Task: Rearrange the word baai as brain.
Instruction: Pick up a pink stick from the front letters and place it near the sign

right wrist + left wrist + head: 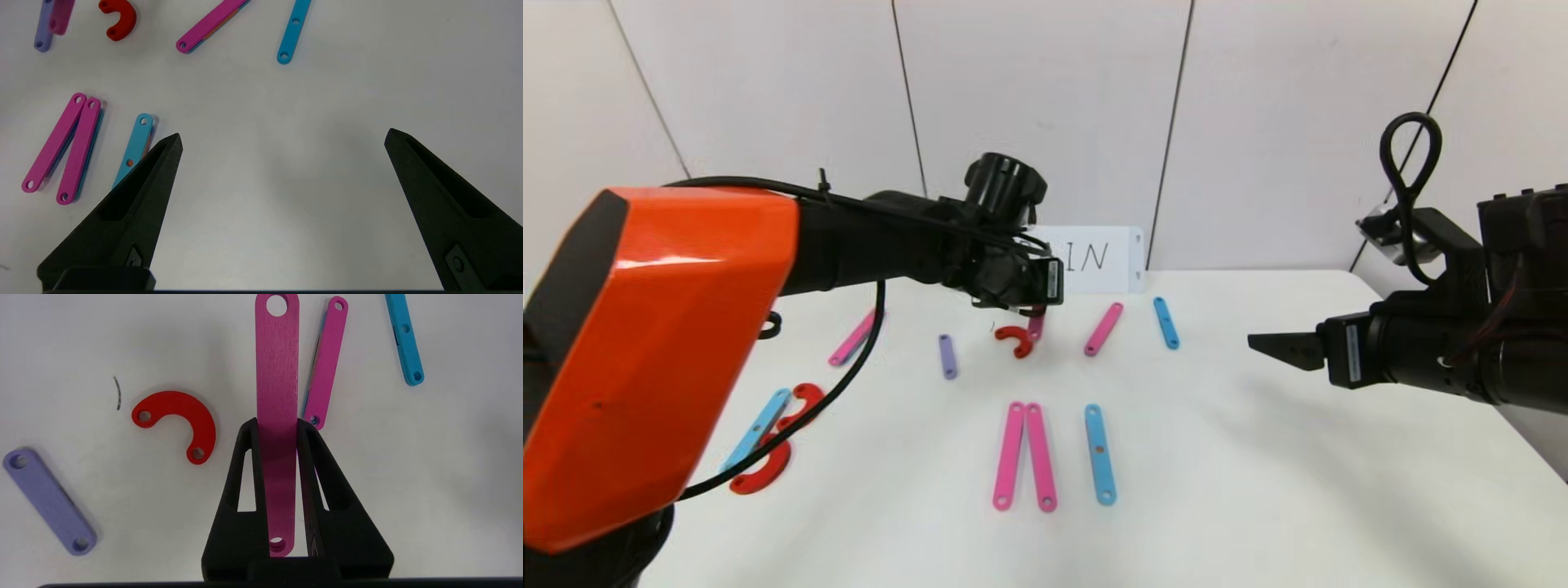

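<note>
Loose letter pieces lie on the white table (pixel 1258 490). My left gripper (pixel 277 422) is shut on a pink strip (pixel 277 367), holding it lengthwise between the fingers above the table at the back middle (pixel 1036 325). Right beside it lie a red half-ring (pixel 179 420) and a short purple strip (pixel 49 500). Another pink strip (pixel 325 361) and a blue strip (pixel 404 339) lie just beyond. My right gripper (pixel 284 139) hovers open and empty over bare table at the right (pixel 1270 343).
Two long pink strips (pixel 1023 456) and a blue strip (pixel 1099 453) lie at the front middle. At the left are a pink strip (pixel 852 339), a blue strip (pixel 758 429) and two red half-rings (pixel 762 472). A white handwritten card (pixel 1107 257) stands against the back wall.
</note>
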